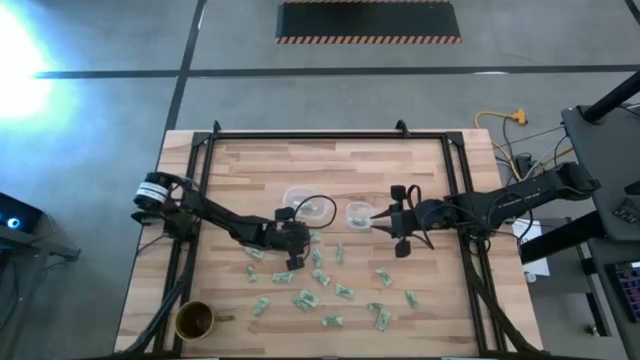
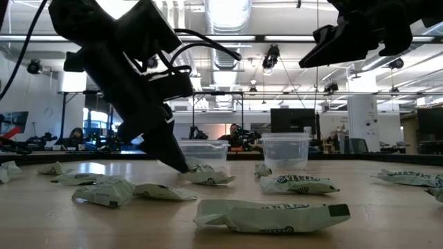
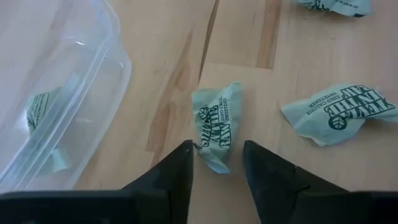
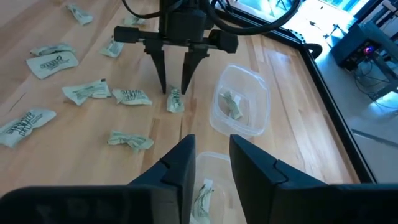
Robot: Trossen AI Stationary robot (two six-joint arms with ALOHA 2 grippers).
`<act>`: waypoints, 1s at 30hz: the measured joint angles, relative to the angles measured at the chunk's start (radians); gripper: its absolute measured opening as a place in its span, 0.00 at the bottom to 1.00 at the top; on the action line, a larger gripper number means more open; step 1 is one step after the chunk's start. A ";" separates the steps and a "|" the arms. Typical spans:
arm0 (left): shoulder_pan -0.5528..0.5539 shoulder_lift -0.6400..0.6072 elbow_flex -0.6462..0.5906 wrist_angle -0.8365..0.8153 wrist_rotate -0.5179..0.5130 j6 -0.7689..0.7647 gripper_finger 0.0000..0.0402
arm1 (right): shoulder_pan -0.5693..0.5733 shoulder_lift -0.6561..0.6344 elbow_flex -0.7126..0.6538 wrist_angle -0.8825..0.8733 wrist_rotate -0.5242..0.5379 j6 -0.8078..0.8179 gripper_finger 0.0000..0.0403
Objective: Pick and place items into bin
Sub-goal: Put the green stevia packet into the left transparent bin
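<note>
Pale green packets (image 1: 345, 292) lie scattered low in the frame. At centre, the left gripper (image 3: 217, 163) stands narrowly parted astride one packet (image 3: 216, 125) beside its clear tub (image 1: 309, 208). The right gripper (image 4: 210, 167) hangs parted, empty, over the other tub (image 1: 359, 214).

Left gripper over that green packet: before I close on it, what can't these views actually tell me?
- Left gripper open astride the pale green crinkled wrapped packet; fingertip-to-table contact is unclear in the wrist view, and the low view has the arm in front.
- Clear plastic left container: cut off by the frame edge, contents uncountable.
- Right gripper, open, hides part of the clear right container.
- High view: packets too small to count.
</note>
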 joint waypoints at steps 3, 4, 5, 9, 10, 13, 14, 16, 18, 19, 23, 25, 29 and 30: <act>0.000 -0.003 0.000 0.000 0.006 0.000 0.22 | 0.000 0.000 0.000 0.000 0.000 0.001 0.22; 0.000 -0.003 0.000 0.000 0.007 0.001 0.19 | 0.000 0.000 0.000 0.000 0.000 0.001 0.22; 0.000 -0.003 0.000 0.000 0.007 0.003 0.16 | 0.000 0.000 0.000 0.000 0.000 0.002 0.23; 0.000 -0.003 0.000 0.000 0.007 0.008 0.03 | 0.000 0.000 0.000 -0.001 0.000 0.002 0.22; 0.000 -0.003 0.000 0.000 0.007 0.009 0.02 | 0.000 0.000 0.000 -0.001 0.000 0.002 0.21; 0.000 -0.003 0.000 0.001 0.007 0.010 0.02 | 0.000 0.000 0.000 -0.002 0.000 0.001 0.20; 0.000 -0.003 0.000 0.001 0.007 0.010 0.02 | 0.000 0.000 0.000 -0.003 0.000 0.001 0.20; 0.000 -0.004 0.000 0.001 0.007 0.014 0.01 | 0.000 0.000 0.000 -0.006 0.000 0.002 0.19; -0.002 -0.010 0.004 -0.001 0.007 0.030 0.01 | 0.000 0.000 0.000 -0.012 0.000 0.001 0.19; -0.003 -0.013 0.010 0.000 0.008 0.032 0.01 | 0.000 0.000 0.000 -0.016 0.000 0.001 0.19; -0.007 -0.043 0.032 -0.008 0.007 0.062 0.01 | 0.000 0.000 0.000 -0.021 0.001 0.003 0.20; -0.007 -0.069 0.036 -0.008 0.007 0.083 0.00 | 0.000 0.000 0.000 -0.021 0.001 0.003 0.20; -0.008 -0.140 0.032 -0.018 -0.019 0.123 0.00 | 0.000 0.000 0.001 -0.024 0.001 0.007 0.18; -0.007 -0.160 0.029 -0.021 -0.037 0.134 0.00 | 0.000 0.000 0.001 -0.027 0.001 0.008 0.18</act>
